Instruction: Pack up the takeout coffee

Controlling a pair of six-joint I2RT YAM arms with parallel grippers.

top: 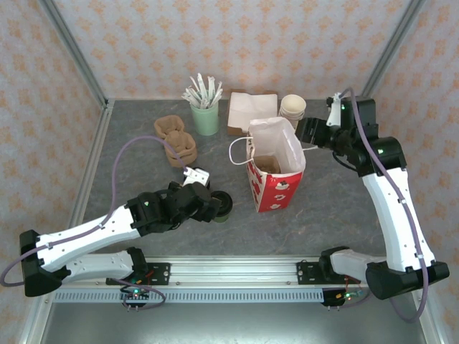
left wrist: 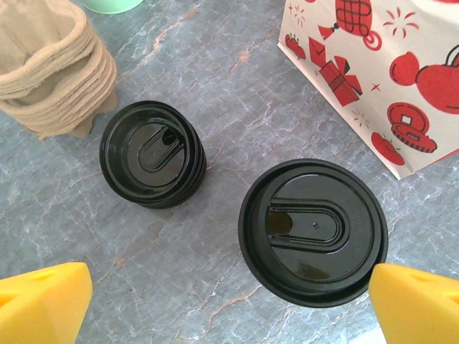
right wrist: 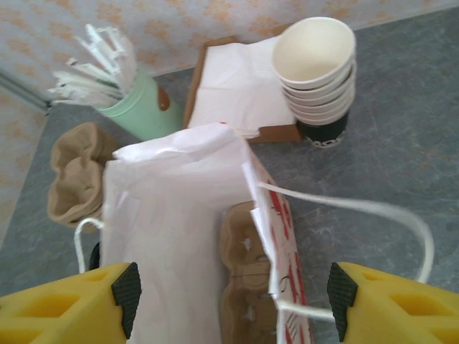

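Takeout coffee (left wrist: 313, 233) standing upright on the grey surface (top: 337, 208), left of centre and toward the near edge, near a red-and-white paper bag (top: 276, 179) but apart from it. Above it, left jaws spread wide open, 1 yellow finger (left wrist: 43, 304) to each side of the black lid, with the cup off-centre and closer to 1 of the 2. Beside the coffee, a stack of loose black lids (left wrist: 152, 154). At the bag's mouth, right jaws apart too, gripping nothing, with the white rim and a cardboard cup tray (right wrist: 247, 287) inside the bag between them.

Likely step: grasping the cup for the lift into the bag. Best done by centring over the cup, lowering straight down past the lid's rim, then closing on the paper wall below the lid, gently enough not to crush. Worth steering clear of the loose lids.

Long axis vertical, lid up, base down; sip hole on the side toward the loose lids. Keep that axis upright to avoid a spill.
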